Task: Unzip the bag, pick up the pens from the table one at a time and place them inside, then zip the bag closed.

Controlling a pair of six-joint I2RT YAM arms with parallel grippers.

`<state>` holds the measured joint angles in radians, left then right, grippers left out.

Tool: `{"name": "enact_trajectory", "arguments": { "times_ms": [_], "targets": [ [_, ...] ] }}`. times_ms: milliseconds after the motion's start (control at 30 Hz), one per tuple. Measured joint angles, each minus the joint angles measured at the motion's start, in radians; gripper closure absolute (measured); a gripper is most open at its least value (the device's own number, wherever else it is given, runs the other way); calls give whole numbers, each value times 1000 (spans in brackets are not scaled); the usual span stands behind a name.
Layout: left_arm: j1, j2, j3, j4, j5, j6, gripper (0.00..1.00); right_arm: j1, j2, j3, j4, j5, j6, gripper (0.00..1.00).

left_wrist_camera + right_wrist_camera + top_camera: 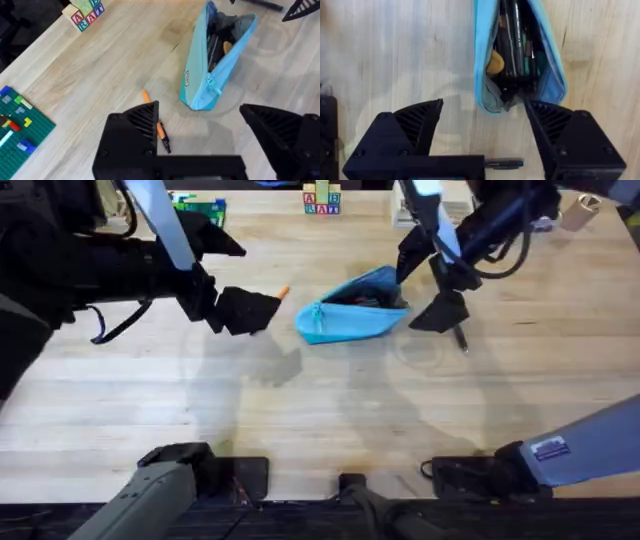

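My left claw (pixel 200 140) hung spread directly over the orange pen (pixel 156 124) (long axis near-far); bag (pixel 352 308) to its right.

A light wood-grain bench (pixel 300 410) carries an open blue bag (pixel 352 310) between the two claws. An orange pen (pixel 156 122) lies under the left claw (pixel 200 132), a black pen (pixel 461 338) beside the right claw (pixel 440 305).

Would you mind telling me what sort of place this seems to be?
Probably a robotics lab workbench: a wood-grain table, alphabet blocks and a green brick baseplate lying about as props.
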<state>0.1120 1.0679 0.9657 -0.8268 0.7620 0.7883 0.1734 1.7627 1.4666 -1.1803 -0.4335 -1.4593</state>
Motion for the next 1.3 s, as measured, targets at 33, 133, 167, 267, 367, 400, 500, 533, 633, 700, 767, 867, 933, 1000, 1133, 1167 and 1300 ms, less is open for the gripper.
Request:
{"name": "enact_trajectory", "arguments": {
  "times_ms": [33, 133, 167, 267, 367, 400, 500, 533, 633, 700, 767, 867, 933, 1000, 1133, 1167, 1300],
  "targets": [
    [0, 0, 0, 0, 0, 0, 6, 0, -12, 0, -8, 0, 0, 5],
    [0, 0, 0, 0, 0, 0, 6, 0, -45, 0, -25, 1, 0, 5],
    [0, 0, 0, 0, 0, 0, 6, 0, -58, 0, -31, 1, 0, 5],
    [0, 0, 0, 0, 0, 0, 6, 0, -94, 0, -49, 22, 0, 5],
    [0, 0, 0, 0, 0, 0, 6, 0, -129, 0, -76, 62, 0, 6],
    [0, 0, 0, 0, 0, 0, 6, 0, -139, 0, -84, 76, 0, 6],
    [0, 0, 0, 0, 0, 0, 6, 0, -171, 0, -102, 109, 0, 6],
    [0, 0, 0, 0, 0, 0, 6, 0, -182, 0, -107, 118, 0, 6],
    [0, 0, 0, 0, 0, 0, 6, 0, -212, 0, -136, 134, 0, 6],
    [0, 0, 0, 0, 0, 0, 6, 0, -231, 0, -183, 135, 0, 6],
    [0, 0, 0, 0, 0, 0, 6, 0, -251, 0, -222, 127, 0, 6],
    [0, 0, 0, 0, 0, 0, 6, 0, -272, 0, -232, 84, 4, 6],
    [0, 0, 0, 0, 0, 0, 6, 0, -281, 0, -234, 45, 21, 6],
    [0, 0, 0, 0, 0, 0, 6, 0, -285, 0, -240, 8, 40, 7],
    [0, 0, 0, 0, 0, 0, 6, 0, -288, 0, -265, -65, 62, 6],
    [0, 0, 0, 0, 0, 0, 6, 0, -288, 0, -277, -82, 65, 6],
    [0, 0, 0, 0, 0, 0, 6, 3, -288, 0, -361, -138, 76, 6]
  ]
}}
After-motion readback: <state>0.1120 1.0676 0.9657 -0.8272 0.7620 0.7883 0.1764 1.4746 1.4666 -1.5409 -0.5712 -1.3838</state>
